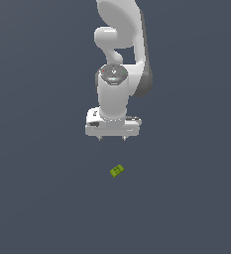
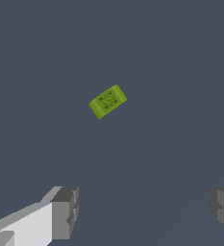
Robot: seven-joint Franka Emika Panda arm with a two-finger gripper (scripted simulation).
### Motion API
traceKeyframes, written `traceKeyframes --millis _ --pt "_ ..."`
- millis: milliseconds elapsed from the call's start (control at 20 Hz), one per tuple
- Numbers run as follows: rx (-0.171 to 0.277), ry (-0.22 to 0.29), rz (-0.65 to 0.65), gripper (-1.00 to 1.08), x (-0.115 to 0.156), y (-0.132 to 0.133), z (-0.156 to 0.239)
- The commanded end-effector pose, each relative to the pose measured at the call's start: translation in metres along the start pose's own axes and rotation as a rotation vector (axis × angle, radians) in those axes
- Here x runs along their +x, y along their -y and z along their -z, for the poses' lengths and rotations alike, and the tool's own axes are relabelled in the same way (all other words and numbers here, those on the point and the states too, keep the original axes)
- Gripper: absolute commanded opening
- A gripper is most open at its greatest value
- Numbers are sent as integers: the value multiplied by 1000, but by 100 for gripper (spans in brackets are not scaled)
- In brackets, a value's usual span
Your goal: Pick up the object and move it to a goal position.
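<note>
The object (image 1: 117,170) is a tiny lime-green block with faint dark markings, lying at a slant on the flat grey floor. The white arm's gripper (image 1: 112,138) hangs above and apart from it, farther back in the exterior view. Its two short fingers stand wide apart with nothing between them. In the wrist view the object (image 2: 107,101) lies free on the floor, away from the gripper (image 2: 144,211), whose grey fingertips (image 2: 65,211) show at both sides of the frame.
The white arm (image 1: 119,59) rises behind the gripper in the exterior view. Only plain dark grey floor (image 1: 47,198) surrounds the block.
</note>
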State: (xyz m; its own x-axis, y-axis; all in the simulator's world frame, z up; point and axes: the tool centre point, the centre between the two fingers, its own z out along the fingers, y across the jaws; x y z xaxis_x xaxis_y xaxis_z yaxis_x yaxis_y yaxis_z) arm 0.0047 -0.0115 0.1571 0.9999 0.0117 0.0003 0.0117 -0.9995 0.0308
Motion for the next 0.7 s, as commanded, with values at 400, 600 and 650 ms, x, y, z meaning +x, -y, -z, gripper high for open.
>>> traceKeyframes --millis 400,600,650 --pt "-2 -19 45 100 7 13 8" --pt "-2 -22 57 100 7 15 9" --pt "-2 -22 55 100 7 14 9"
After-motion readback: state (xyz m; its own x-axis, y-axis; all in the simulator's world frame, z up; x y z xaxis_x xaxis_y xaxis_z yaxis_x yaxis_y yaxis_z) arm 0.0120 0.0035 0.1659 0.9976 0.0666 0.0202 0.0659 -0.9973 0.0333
